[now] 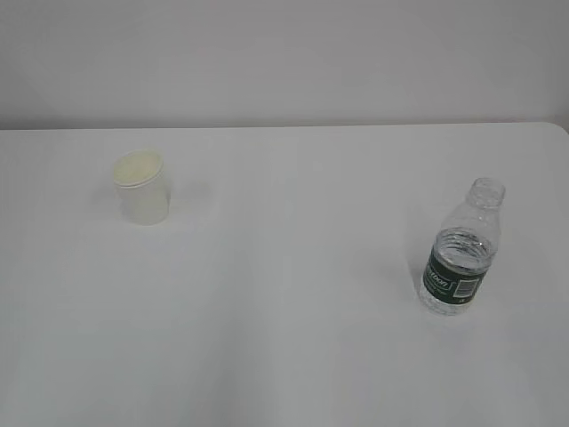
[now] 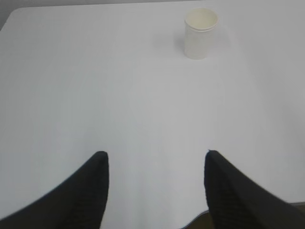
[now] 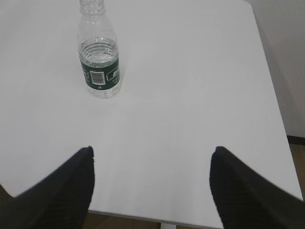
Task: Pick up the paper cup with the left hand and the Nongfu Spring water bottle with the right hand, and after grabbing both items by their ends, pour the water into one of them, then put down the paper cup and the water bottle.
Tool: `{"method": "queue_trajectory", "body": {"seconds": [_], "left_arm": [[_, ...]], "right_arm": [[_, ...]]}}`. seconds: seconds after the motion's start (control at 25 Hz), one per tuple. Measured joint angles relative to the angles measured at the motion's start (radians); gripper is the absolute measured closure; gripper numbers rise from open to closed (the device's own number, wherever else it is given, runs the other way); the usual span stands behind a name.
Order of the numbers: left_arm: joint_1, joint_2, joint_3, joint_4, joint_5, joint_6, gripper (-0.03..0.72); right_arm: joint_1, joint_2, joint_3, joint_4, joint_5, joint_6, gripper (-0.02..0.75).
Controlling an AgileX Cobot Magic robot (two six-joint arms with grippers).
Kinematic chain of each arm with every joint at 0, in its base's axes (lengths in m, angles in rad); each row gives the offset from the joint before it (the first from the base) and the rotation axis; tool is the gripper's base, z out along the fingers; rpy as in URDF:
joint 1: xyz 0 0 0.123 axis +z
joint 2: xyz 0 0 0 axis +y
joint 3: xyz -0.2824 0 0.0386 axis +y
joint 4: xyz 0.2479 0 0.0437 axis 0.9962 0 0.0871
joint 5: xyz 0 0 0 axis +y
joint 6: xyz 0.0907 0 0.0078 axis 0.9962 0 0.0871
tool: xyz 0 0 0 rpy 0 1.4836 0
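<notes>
Looks like a lab or test room, not a home. Plain white tabletop (image 1: 293,311) with rounded corners, bare off-white wall (image 1: 284,53) right behind it, flat even lighting. Only props on it: one paper cup (image 1: 142,188) and one water bottle (image 1: 462,253), set well apart. Right wrist view shows a strip of brown floor (image 3: 296,162) past the edge.

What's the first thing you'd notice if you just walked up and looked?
A white paper cup stands upright on the left of the white table. Far off on the right stands a clear, capless water bottle with a dark green label, partly filled.
</notes>
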Motion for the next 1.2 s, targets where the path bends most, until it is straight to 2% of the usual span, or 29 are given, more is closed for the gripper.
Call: {"method": "queue_trajectory", "body": {"seconds": [1.2], "left_arm": [[0.0,0.0,0.0,0.0,0.0,0.0,0.276]], "right_arm": [[0.0,0.0,0.0,0.0,0.0,0.0,0.165]]}}
